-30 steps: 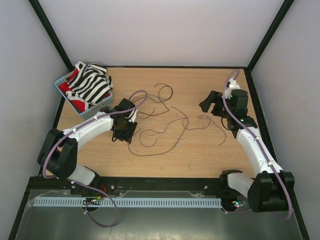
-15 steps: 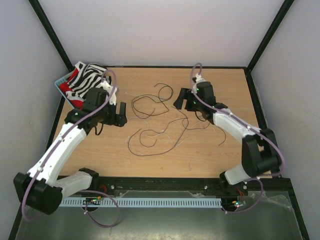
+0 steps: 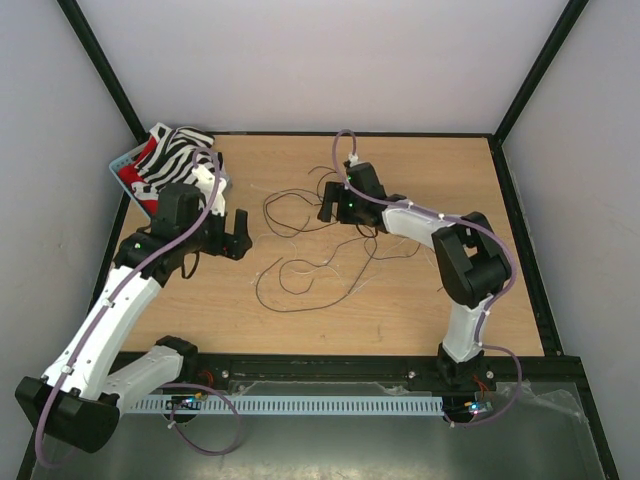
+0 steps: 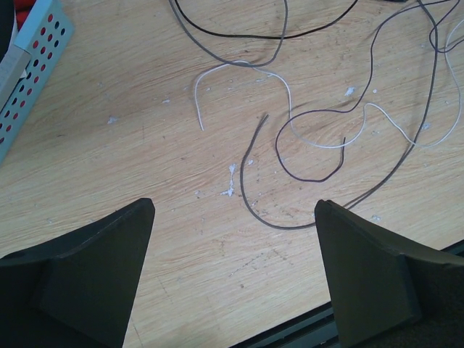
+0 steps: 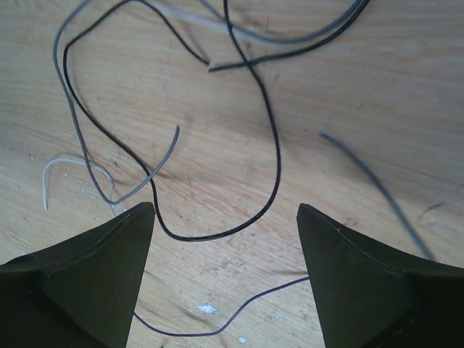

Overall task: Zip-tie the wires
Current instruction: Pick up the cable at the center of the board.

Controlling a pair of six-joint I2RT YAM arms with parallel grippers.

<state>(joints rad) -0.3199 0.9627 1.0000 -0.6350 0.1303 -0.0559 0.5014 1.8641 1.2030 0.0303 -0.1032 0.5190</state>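
Overhead first. The wires (image 3: pixel 322 262) are seen lying loose on the wooden table (image 3: pixel 420 300), spread over its middle between the two arms, mostly dark strands with a few pale ones. The left gripper (image 3: pixel 240 233) is held high at the left fringe of the tangle, fingers spread wide, nothing gripped. The right gripper (image 3: pixel 325 203) is reached far across to the rear middle of the tangle, over the strands; its fingers are also parted and nothing is seen lifted. A pale blue basket (image 3: pixel 125 160) is noted at the far left corner, with a black-and-white striped cloth (image 3: pixel 180 150) heaped in it.

Next, the left wrist view. The left gripper (image 4: pixel 232 275) is shown with its two dark fingers (image 4: pixel 94 275) set wide apart and bare table between them. The wires (image 4: pixel 290 116) lie flat ahead of the fingertips: a white strand bent in an arch, brown loops crossing it. A corner of the basket (image 4: pixel 32 65) is seen at the upper left.

Lastly, the right wrist view. The right gripper (image 5: pixel 226 275) is likewise held wide. The wires (image 5: pixel 278 156) are seen directly below and ahead, a black loop dipping between the fingers (image 5: pixel 362 275); whether the loop is touched cannot be told. One strand at the right is blurred.
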